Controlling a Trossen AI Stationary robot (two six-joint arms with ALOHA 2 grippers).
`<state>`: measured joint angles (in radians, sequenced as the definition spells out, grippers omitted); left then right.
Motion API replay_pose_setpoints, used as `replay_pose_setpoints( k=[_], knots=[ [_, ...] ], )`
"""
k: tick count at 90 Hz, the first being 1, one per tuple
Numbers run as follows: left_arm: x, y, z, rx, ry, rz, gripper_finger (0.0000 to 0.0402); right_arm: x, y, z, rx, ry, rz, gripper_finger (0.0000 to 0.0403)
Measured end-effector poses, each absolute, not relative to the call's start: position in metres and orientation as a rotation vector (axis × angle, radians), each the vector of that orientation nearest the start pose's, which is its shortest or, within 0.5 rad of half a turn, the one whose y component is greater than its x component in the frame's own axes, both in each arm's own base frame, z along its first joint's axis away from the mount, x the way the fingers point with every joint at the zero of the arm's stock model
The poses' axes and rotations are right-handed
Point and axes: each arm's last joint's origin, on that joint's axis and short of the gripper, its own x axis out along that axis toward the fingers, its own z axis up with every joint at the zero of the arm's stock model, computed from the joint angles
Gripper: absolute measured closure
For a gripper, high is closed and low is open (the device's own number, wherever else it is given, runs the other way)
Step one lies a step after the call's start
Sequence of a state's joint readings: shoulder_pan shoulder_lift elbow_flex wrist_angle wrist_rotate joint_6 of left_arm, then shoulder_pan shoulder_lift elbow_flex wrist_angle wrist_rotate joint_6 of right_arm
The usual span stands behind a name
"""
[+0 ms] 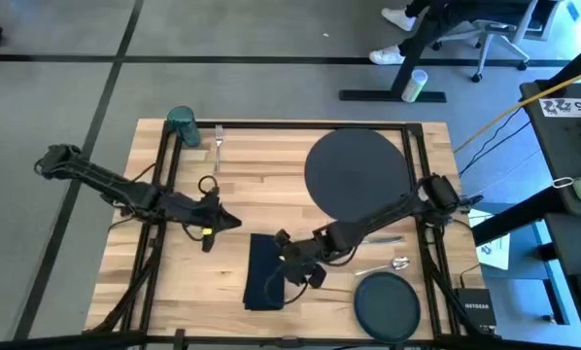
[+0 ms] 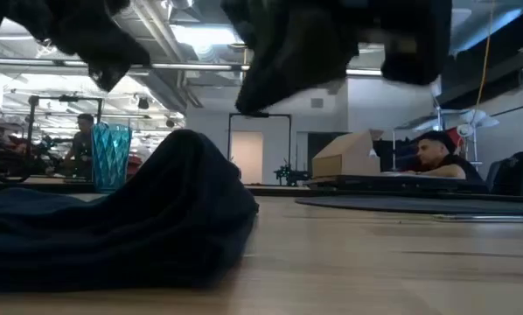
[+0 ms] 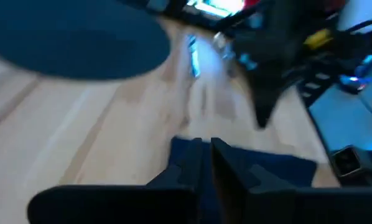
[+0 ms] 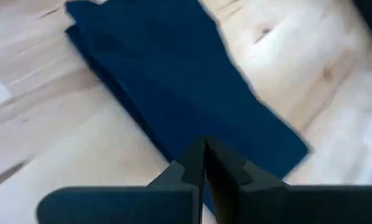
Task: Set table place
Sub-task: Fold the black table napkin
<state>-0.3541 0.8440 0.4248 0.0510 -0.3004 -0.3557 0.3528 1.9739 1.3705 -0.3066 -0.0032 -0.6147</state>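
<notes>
The navy napkin (image 1: pixel 264 274) lies folded on the table (image 1: pixel 222 282) near its front edge, one part humped up (image 2: pixel 187 166). My right gripper (image 1: pixel 287 245) hangs shut just above the napkin's far right corner; the low view shows a gap between them. My left gripper (image 1: pixel 224 223) is shut, above bare wood left of the napkin. The large dark charger (image 1: pixel 357 173) sits at the far right and the smaller dark plate (image 1: pixel 388 303) at the near right. The teal cup (image 1: pixel 182 124) and fork (image 1: pixel 218 146) are at the far left. The knife (image 1: pixel 388 239) and spoon (image 1: pixel 392 263) lie between the plates.
Black metal rails (image 1: pixel 166 175) run along the table's sides and far edge. A small dark loop (image 1: pixel 208 185) lies beside my left arm. In the low view, people (image 2: pixel 436 157) sit beyond the table. Bare wood lies left of the napkin and in the middle.
</notes>
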Motion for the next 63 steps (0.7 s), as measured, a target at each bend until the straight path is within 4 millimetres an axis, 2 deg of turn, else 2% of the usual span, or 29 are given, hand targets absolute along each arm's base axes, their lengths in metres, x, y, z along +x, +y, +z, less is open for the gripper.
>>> replay_pose_setpoints(
  k=[18,34,63],
  knots=[
    [0.173,-0.057,0.221,-0.204,0.36,-0.003,0.0387,0.382,0.136,0.157,-0.686,0.708,0.633,0.0403],
    [0.17,-0.056,0.211,-0.188,0.355,-0.011,0.0387,0.369,0.127,0.156,-0.644,0.543,0.611,0.0403],
    [0.163,-0.054,0.186,-0.215,0.32,-0.031,0.0387,0.348,0.091,0.155,-0.572,0.325,0.532,0.0403]
  ],
)
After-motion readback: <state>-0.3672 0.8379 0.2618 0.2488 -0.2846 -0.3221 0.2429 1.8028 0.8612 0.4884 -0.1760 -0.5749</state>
